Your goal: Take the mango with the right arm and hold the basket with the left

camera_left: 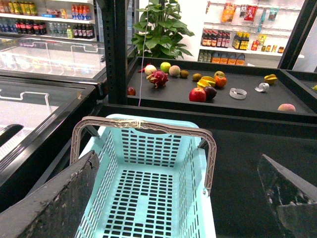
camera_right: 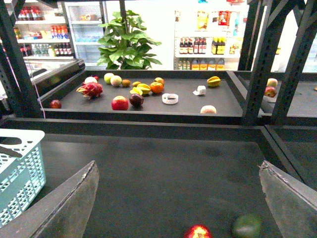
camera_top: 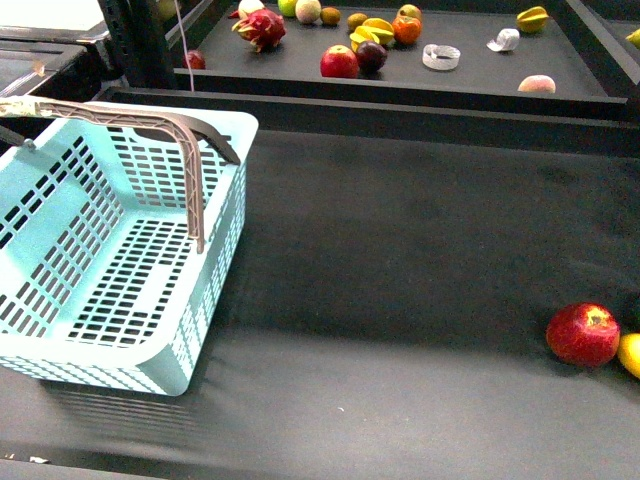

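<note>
The light-blue basket (camera_top: 120, 250) stands at the table's left, empty, its grey-brown handles (camera_top: 150, 125) swung up. The dark green mango lies at the table's front right, cut by the frame edge, behind a yellow fruit touching or nearly touching a red apple (camera_top: 583, 334). Neither arm shows in the front view. My left gripper (camera_left: 177, 163) hangs open above the basket (camera_left: 143, 198), over its right-hand wall. My right gripper (camera_right: 177, 168) is open above bare table; the apple (camera_right: 197, 231) and the mango (camera_right: 247, 225), blurred and dull greenish, lie low between its fingers.
A raised rear shelf (camera_top: 470, 85) carries a dragon fruit (camera_top: 262, 28), apples, an orange (camera_top: 407, 28), star fruits, a peach (camera_top: 537, 85) and a white ring (camera_top: 441, 57). Black frame posts (camera_right: 257, 59) stand at the shelf's right end. A dark ledge separates table and shelf.
</note>
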{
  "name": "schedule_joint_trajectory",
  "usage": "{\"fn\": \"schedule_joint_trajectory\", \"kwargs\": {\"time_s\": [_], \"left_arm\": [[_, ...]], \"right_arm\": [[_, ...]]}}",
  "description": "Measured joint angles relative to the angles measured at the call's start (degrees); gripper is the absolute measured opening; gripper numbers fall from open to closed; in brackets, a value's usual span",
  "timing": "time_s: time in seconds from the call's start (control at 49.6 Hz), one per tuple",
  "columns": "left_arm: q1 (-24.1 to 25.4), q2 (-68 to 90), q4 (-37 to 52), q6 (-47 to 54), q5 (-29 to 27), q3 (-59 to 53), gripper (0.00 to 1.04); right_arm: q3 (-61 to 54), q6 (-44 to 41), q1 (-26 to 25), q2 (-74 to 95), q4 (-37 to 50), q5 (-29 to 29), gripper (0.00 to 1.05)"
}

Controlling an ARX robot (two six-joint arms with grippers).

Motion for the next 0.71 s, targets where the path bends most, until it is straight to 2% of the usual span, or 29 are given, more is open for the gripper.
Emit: {"fn": "schedule_joint_trajectory", "kwargs": {"time_s": [0.706], "left_arm": [[0.0,0.0,0.0,0.0,0.0,0.0,0.97]], "right_arm": [[0.0,0.0,0.0,0.0,0.0,0.0,0.96]]}}
